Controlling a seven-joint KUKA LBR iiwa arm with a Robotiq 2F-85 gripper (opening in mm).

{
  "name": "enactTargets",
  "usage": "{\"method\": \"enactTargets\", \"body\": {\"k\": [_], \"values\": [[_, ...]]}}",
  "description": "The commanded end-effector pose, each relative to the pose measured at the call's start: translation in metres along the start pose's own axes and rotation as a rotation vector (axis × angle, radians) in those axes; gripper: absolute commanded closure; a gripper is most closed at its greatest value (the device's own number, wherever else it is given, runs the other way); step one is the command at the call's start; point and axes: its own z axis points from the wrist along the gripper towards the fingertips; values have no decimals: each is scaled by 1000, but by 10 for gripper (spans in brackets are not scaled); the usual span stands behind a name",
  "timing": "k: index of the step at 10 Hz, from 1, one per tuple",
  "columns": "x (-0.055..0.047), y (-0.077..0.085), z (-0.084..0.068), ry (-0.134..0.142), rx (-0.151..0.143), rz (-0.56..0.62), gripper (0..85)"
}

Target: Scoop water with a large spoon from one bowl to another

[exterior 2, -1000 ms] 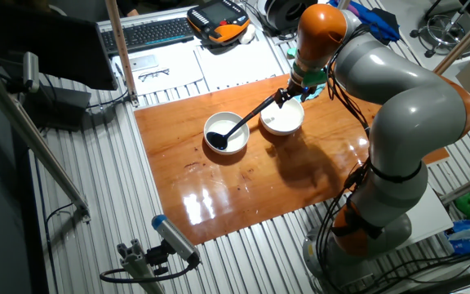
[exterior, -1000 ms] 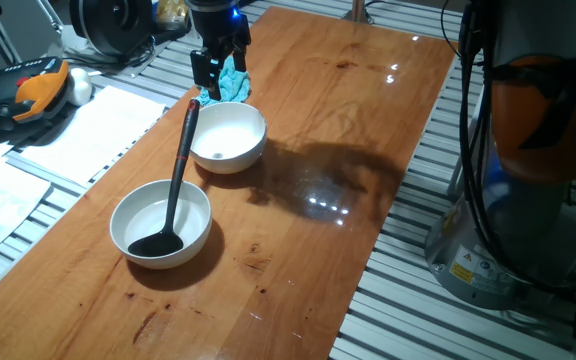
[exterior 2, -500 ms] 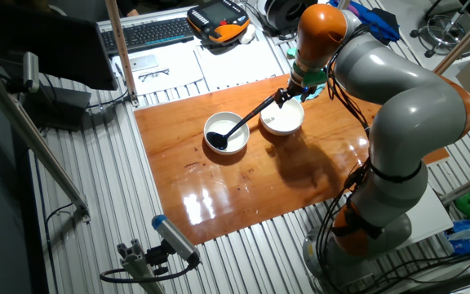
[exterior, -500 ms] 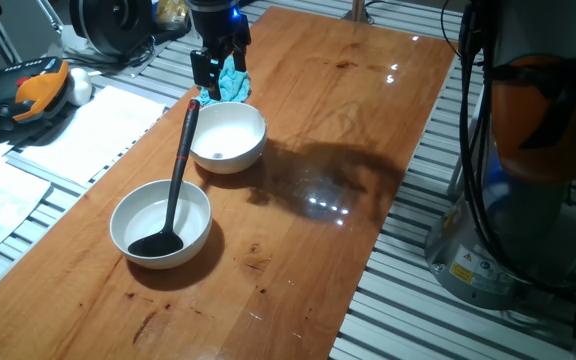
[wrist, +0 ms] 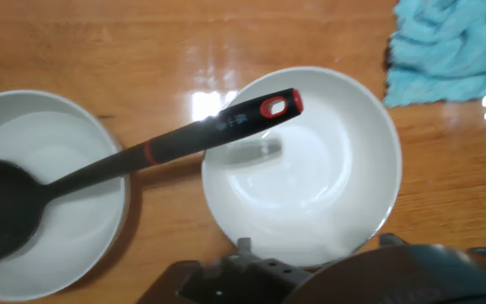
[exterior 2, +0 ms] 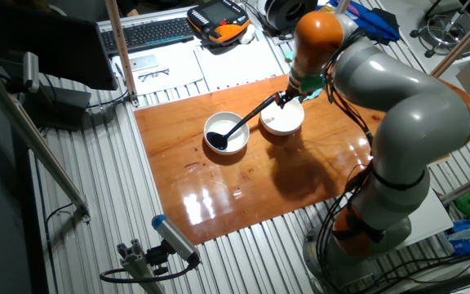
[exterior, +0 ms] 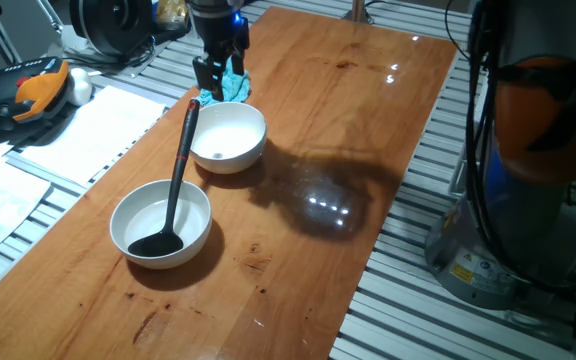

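While my tool (exterior: 214, 72) hovers empty, jaws apart, the black plastic long-handled ladle (wrist: 125, 162) rests propped in the near white bowl (exterior: 196, 205), handle bridging the other bowl (wrist: 378, 152) for grasping.

Wooden table (exterior: 368, 130): two bowls (exterior: 161, 222), blue cloth (exterior: 230, 84)

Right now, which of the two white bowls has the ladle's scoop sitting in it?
The bowl farther from the claw; the ladle scoop rests inside, handle reaching over the other bowl.
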Motion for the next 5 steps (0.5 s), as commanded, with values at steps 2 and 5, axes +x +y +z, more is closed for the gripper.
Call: {"method": "enactTargets", "body": {"k": [2, 5], "values": [[0, -1, 0, 0, 1, 1, 850], [-1, 0, 1, 5, -14, 13, 850]]}}
